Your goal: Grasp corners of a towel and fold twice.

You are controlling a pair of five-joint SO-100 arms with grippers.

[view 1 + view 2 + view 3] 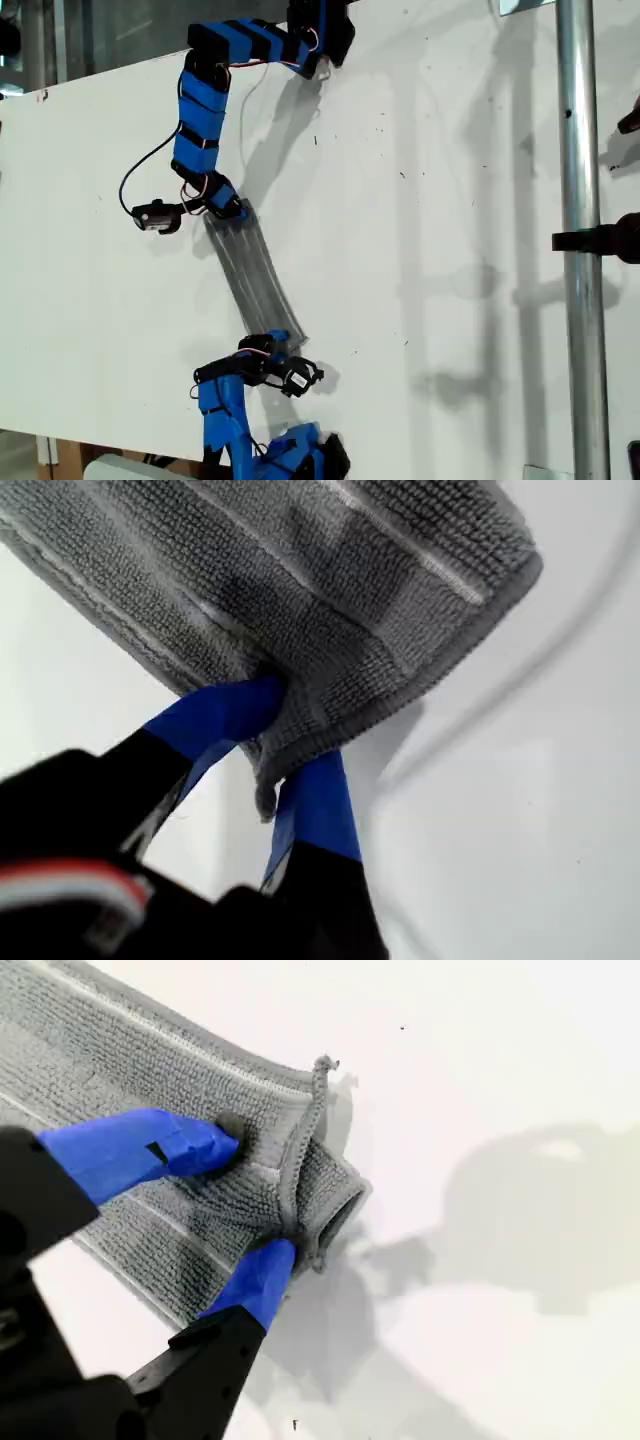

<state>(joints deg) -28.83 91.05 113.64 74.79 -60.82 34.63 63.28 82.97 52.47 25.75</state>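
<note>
The grey striped towel [256, 282] lies on the white table as a narrow folded band, stretched between two blue arms in the exterior view. One arm's gripper [228, 208] holds the band's upper end and the other arm's gripper [272, 350] is open at its lower end. My first gripper [291, 733] is shut on a corner of the towel [330, 600], with the hem pinched between its blue fingers. My second gripper [254, 1200] is open at a bunched corner of the towel [120, 1070] with a small loop tag.
A metal pole [580, 240] runs down the exterior view's right side. A black cable [135, 180] loops beside the upper arm on the exterior view's left. Shadows fall across the white table [430, 200] to the right of the towel.
</note>
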